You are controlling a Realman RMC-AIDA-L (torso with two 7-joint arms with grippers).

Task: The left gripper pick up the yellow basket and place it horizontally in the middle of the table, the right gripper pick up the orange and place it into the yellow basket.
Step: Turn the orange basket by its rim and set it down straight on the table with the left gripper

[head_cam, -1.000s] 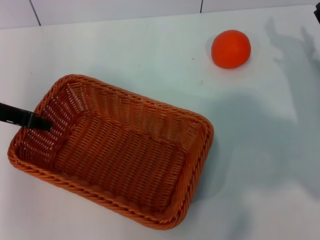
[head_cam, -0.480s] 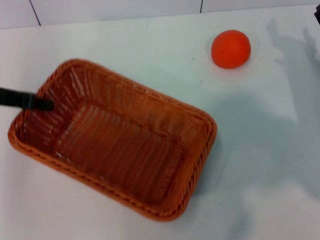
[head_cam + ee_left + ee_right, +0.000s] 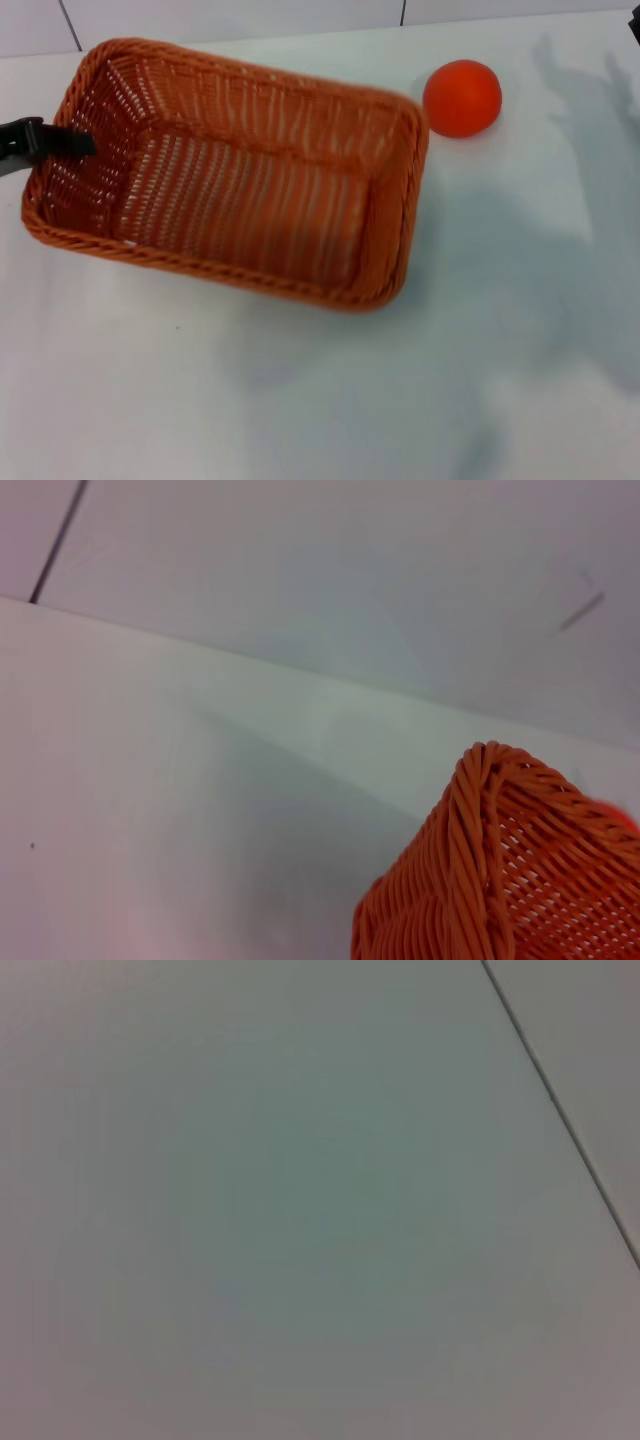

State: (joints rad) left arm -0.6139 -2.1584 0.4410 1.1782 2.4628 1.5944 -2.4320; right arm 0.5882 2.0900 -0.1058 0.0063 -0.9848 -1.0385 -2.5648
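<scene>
The basket (image 3: 240, 190), an orange-brown woven wicker one, hangs tilted above the table (image 3: 300, 400) at the upper left of the head view, its shadow on the white top below it. My left gripper (image 3: 78, 143), a slim black claw, is shut on the basket's left end wall. A corner of the braided rim shows in the left wrist view (image 3: 500, 880). The orange (image 3: 461, 97) lies on the table just beyond the basket's right end, apart from it. Of my right gripper only a dark sliver (image 3: 636, 28) shows at the top right edge.
The table's far edge meets a pale wall (image 3: 250, 15) with dark seams just behind the basket. The right arm's shadow (image 3: 590, 120) falls on the table to the right of the orange. The right wrist view shows only a plain pale surface (image 3: 300, 1210).
My left gripper has lifted the basket and carried it toward the far edge, turning it closer to level across the view. The orange has not moved.
</scene>
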